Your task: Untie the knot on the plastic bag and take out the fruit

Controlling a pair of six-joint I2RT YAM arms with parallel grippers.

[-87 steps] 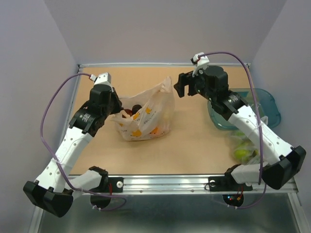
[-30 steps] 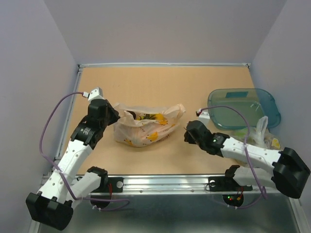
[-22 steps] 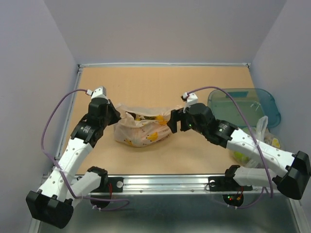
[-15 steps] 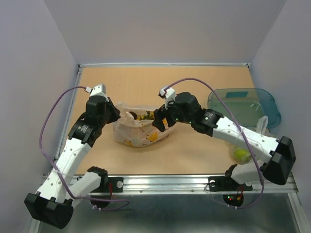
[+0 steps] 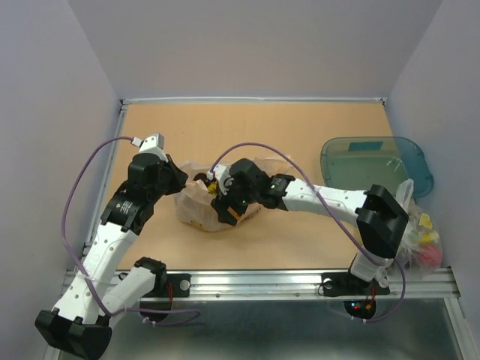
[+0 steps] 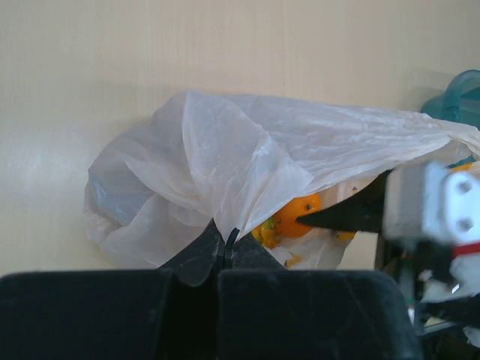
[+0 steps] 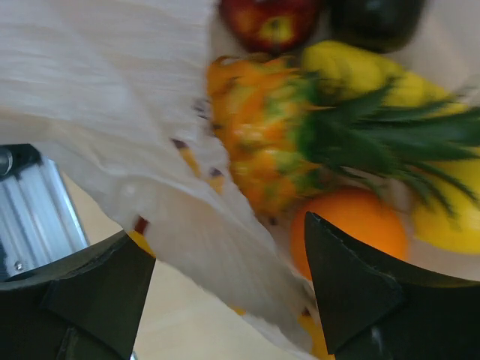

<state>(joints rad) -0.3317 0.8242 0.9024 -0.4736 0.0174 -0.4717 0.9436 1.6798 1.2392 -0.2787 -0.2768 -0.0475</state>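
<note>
The plastic bag lies left of the table's middle with its mouth open; no knot shows. My left gripper is shut on the bag's left edge, pinching the film. My right gripper is open at the bag's mouth; in the right wrist view the bag's lower lip passes between its fingers. Inside lie the pineapple, the orange, the apple, the plum and yellow fruit. The orange also shows in the left wrist view beside a right fingertip.
A teal tray stands at the right, its corner in the left wrist view. A clearer bag with yellow contents lies at the near right by the right arm's base. The right arm stretches across the table's middle.
My right arm swung from the right side across to the bag, and its open gripper now sits at the bag's mouth. My left gripper kept hold of the bag's left edge.
</note>
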